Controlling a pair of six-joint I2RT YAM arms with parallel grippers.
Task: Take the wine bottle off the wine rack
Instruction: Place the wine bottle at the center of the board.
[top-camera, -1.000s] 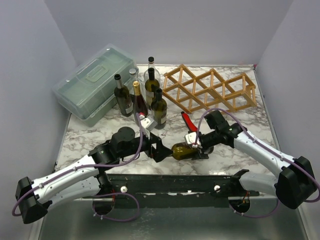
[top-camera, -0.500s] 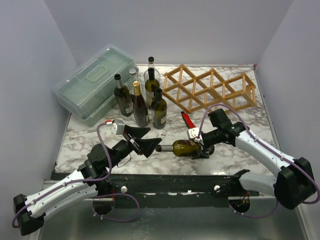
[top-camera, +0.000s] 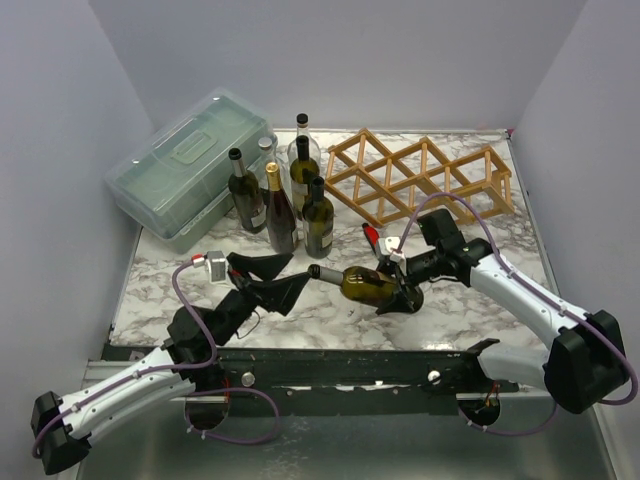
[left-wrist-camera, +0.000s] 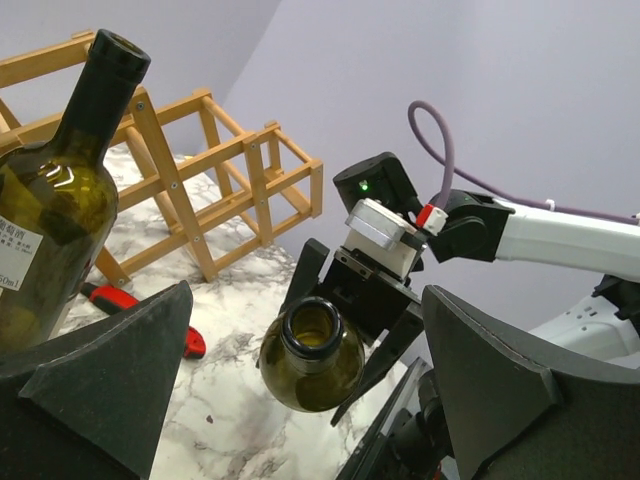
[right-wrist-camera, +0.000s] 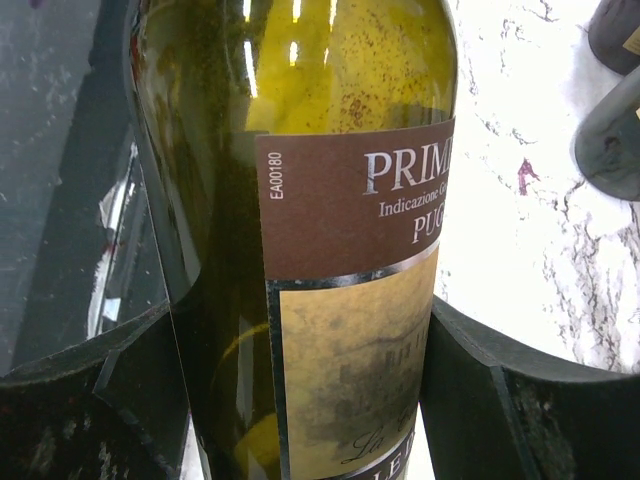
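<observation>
The wine bottle (top-camera: 362, 284), dark green with a brown and tan label (right-wrist-camera: 345, 230), lies roughly level above the marble table, its open mouth (left-wrist-camera: 313, 328) pointing left at my left gripper. My right gripper (top-camera: 398, 287) is shut on its body, with a black finger (right-wrist-camera: 95, 400) on each side of the label. Just short of the bottle's mouth, my left gripper (top-camera: 297, 270) stands wide open and touches nothing. The light wooden wine rack (top-camera: 420, 178) stands at the back right with no bottle in its cells.
Several upright bottles (top-camera: 283, 198) stand at the back centre, one near my left wrist camera (left-wrist-camera: 50, 210). A translucent green-grey lidded box (top-camera: 188, 165) sits at the back left. A red-handled tool (top-camera: 371, 237) lies beside the held bottle.
My left gripper has drawn back to the left, away from the bottle's neck. My right gripper has carried the bottle slightly farther back, neck now angled up-left.
</observation>
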